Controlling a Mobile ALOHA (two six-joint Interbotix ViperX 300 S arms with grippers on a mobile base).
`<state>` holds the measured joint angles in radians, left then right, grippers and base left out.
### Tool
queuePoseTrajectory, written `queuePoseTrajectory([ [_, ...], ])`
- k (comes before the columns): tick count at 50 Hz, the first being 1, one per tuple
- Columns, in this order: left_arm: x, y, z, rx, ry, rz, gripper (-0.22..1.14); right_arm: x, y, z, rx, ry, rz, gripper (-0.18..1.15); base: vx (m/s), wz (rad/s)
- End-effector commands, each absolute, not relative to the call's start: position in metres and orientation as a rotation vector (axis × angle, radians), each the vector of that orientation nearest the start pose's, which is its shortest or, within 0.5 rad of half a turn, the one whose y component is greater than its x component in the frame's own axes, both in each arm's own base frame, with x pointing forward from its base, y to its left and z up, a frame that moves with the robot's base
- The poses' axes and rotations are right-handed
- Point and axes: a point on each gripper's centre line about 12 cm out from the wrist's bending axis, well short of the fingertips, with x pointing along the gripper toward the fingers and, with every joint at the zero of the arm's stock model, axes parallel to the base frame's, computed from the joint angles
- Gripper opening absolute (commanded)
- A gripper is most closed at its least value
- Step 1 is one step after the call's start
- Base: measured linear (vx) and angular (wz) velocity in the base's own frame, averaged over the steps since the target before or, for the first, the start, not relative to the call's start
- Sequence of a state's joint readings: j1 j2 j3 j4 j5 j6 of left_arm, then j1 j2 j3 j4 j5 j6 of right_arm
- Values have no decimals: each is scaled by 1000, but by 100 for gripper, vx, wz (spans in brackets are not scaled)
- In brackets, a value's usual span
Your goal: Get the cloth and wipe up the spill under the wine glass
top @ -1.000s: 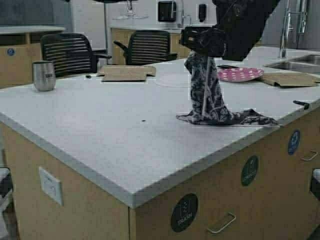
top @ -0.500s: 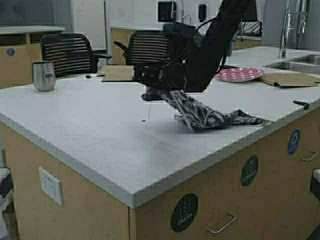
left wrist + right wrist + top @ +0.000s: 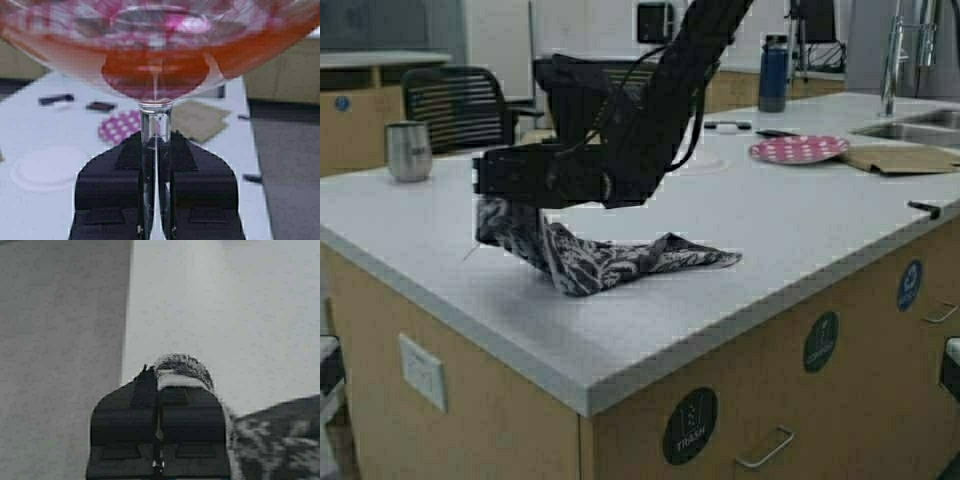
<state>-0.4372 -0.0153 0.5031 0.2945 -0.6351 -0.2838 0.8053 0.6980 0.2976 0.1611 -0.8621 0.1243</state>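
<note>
In the left wrist view my left gripper (image 3: 155, 146) is shut on the clear stem of the wine glass (image 3: 155, 75). The glass is held above the counter, its bowl showing pinkish-red liquid. Neither this gripper nor the glass appears in the high view. My right gripper (image 3: 492, 195) is low over the front left part of the white counter (image 3: 800, 215). It is shut on a bunched corner of the floral cloth (image 3: 605, 258). The cloth trails to the right, flat on the countertop. In the right wrist view a fold of cloth (image 3: 182, 365) bulges past the gripper (image 3: 157, 382).
A steel tumbler (image 3: 408, 150) stands at the back left. Towards the back right are a pink dotted plate (image 3: 798, 149), brown paper (image 3: 900, 158), a sink (image 3: 920, 125) and a blue bottle (image 3: 772, 75). Chairs (image 3: 455, 105) stand behind the counter, and its front edge is close to the cloth.
My right arm has swept left and down across the counter, dragging the cloth from the right edge to the front left part.
</note>
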Motion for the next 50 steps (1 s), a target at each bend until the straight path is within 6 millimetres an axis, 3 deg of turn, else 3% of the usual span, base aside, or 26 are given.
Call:
queuePoseTrajectory([
  [1,394,-209,306,-72,-147,-622,18,403,289,66,185,193,492,6,0,0],
  [7,402,-214,286,-82,-134,-633,18,422,221,42,176,250,341,6,0,0],
  [12,409,-219,266,-93,-113,-644,18,427,197,33,171,271,290,6,0,0],
  [32,435,-236,154,-106,2,-681,18,412,186,20,146,320,280,6,0,0],
  [50,456,-252,80,-113,10,-718,18,404,182,15,143,327,274,6,0,0],
])
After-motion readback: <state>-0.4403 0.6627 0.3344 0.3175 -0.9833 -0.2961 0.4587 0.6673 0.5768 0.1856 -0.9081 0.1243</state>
